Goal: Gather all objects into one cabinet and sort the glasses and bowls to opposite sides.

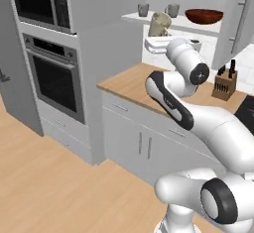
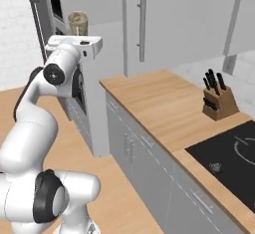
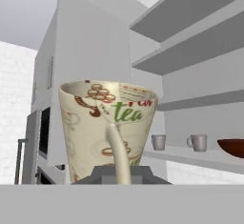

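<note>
Cream mug (image 3: 107, 127) pinched in hand (image 3: 116, 173), upright above it, near cabinet shelf (image 1: 163, 22)

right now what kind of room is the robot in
A rendered home kitchen: a built-in oven, a wooden counter with a knife block, and a black hob.

Open recess shelf and wooden counter, with what rests on each.

White shelf board (image 1: 133, 18) carries two grey mugs (image 1: 143, 10) (image 1: 172, 10) and the dark red bowl (image 1: 204, 15); in the hand view, mugs (image 3: 158, 141) (image 3: 197, 142) and bowl (image 3: 232, 147) sit right of the fingers, mugs apart, bowl at the far right. Wooden counter (image 2: 149, 98) below the fingers bears a knife block (image 2: 217, 101) and a black hob (image 2: 231, 163).
</note>
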